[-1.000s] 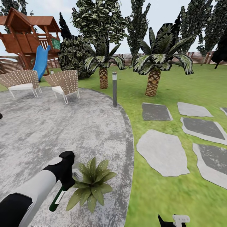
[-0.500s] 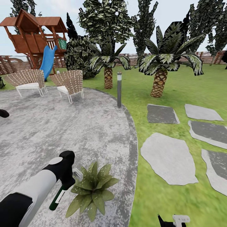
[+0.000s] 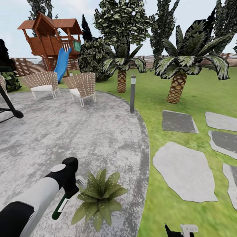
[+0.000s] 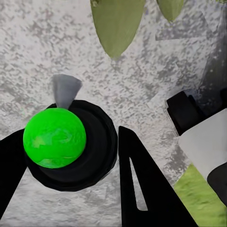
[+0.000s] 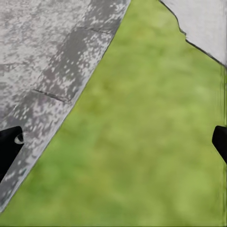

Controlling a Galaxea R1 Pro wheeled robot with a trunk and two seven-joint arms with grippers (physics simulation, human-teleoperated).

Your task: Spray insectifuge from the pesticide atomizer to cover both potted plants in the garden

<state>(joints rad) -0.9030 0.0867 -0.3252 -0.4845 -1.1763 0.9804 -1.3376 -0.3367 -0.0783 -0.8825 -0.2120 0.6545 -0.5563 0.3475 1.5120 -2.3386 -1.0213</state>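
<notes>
The pesticide atomizer (image 3: pixel 61 206), a slim dark green bottle with a white label strip, hangs in my left gripper (image 3: pixel 68 193), which is shut on it just below the pale grey spray head (image 3: pixel 81 180). The head points at a potted plant (image 3: pixel 100 197), a low rosette of pointed green leaves on the grey patio (image 3: pixel 82 138) right beside the bottle. In the left wrist view the atomizer (image 4: pixel 54 137) shows end on between the black fingers (image 4: pixel 142 189), with leaves (image 4: pixel 116 23) beyond. My right gripper (image 3: pixel 180 229) hangs open over the lawn (image 5: pixel 142 156) at the patio's edge.
Two woven chairs (image 3: pixel 44 82) (image 3: pixel 84 86) stand at the patio's far side. A grey bollard light (image 3: pixel 132 93) marks its rim. Palms (image 3: pixel 177 85) (image 3: pixel 121 79), a wooden playhouse with a blue slide (image 3: pixel 62 64), grey stepping stones (image 3: pixel 184 171) and a black stand (image 3: pixel 10 107) surround it.
The whole view has swung left, so the scenery has slid right and a black stand has come in at the left. The left arm keeps its hold on the atomizer beside the plant.
</notes>
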